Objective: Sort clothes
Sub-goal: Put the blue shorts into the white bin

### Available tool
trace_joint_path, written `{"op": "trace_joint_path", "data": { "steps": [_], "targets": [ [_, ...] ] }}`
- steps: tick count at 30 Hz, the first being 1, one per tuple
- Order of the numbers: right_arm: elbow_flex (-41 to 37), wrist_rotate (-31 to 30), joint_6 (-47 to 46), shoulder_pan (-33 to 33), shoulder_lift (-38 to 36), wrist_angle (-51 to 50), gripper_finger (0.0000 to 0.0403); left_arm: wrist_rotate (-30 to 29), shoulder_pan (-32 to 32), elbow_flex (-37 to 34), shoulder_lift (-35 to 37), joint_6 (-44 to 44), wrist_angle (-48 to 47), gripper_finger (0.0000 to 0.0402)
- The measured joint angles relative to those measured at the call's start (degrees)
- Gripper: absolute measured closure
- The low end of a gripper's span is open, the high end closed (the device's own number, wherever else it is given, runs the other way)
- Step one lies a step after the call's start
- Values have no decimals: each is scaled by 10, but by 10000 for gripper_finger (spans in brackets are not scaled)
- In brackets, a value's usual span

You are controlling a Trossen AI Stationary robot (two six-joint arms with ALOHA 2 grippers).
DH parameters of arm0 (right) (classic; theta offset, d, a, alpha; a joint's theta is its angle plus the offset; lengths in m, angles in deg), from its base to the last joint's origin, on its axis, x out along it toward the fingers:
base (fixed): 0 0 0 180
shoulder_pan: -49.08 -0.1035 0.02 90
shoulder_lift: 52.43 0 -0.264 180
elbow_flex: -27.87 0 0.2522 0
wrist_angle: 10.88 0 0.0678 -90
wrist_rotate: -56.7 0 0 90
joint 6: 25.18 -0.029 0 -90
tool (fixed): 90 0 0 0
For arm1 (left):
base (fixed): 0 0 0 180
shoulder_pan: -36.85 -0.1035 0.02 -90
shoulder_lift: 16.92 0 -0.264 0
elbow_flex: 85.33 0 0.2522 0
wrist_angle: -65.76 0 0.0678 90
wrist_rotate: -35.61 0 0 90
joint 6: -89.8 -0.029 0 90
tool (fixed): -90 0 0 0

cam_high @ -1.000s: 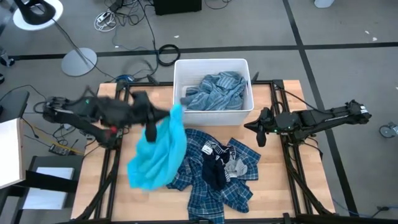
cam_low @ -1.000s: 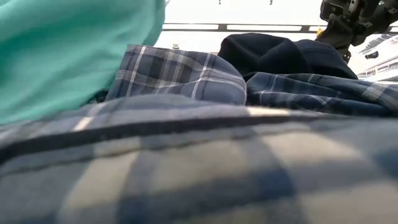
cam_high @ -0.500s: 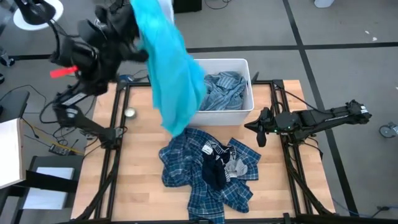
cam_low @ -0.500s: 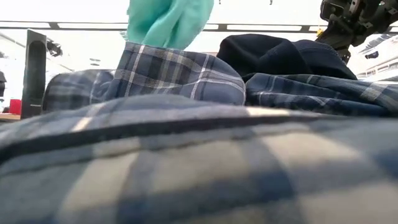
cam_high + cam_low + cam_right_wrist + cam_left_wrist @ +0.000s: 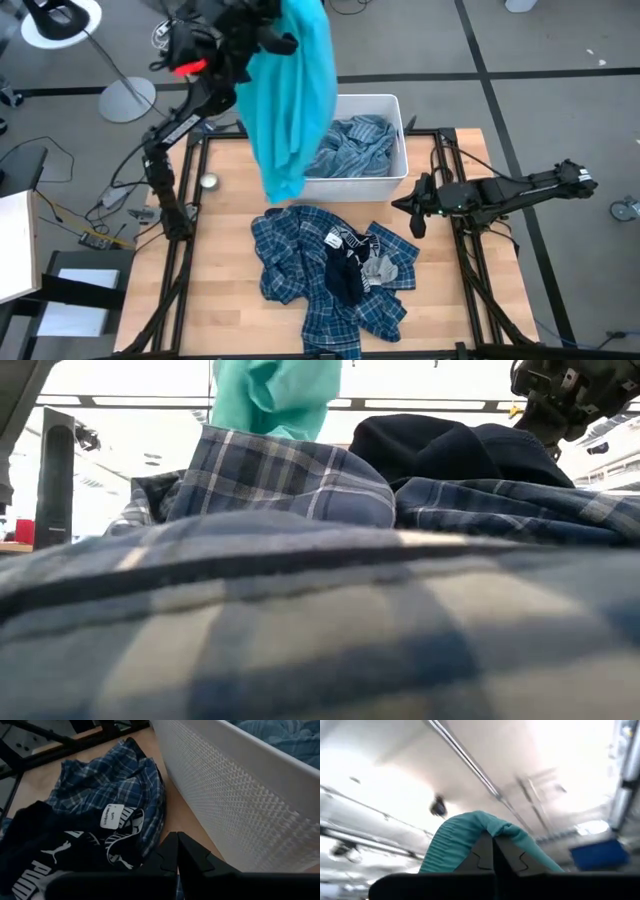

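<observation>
Turquoise shirt [image 5: 293, 95] hangs high from your left gripper [image 5: 272, 20], pinched shut at 11 o'clock so it clears the bin [image 5: 395, 182]. Right gripper [image 5: 420, 208] idles closed, empty, at 3.

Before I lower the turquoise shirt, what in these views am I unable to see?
- High view: the bin's left part is hidden behind the hanging turquoise shirt.
- Low view: the table and bin are blocked by the plaid shirt, blurred against the lens.
- Left wrist view: the left hand faces the ceiling; nothing below shows.
</observation>
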Motion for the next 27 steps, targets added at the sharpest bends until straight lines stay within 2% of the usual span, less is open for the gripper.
{"op": "trace_joint_path", "data": {
  "steps": [4, 12, 15, 18, 21, 27],
  "targets": [
    [0, 0, 7, 0, 7, 1, 401, 52, -16, 0, -14, 44, -127, 401],
    [0, 2, 5, 0, 10, 1, 396, 39, -35, 0, -20, 63, -567, 401],
    [0, 4, 6, 0, 10, 1, 398, 32, -35, 0, -44, 82, -692, 401],
    [0, 4, 6, 0, 10, 2, 401, 33, -31, -25, -79, 88, -743, 401],
    [0, 4, 6, 0, 10, 3, 399, 52, -27, -67, -113, 98, -736, 396],
    [0, 5, 1, 0, 10, 3, 399, 111, -26, -115, -183, 174, -714, 346]
  ]
}}
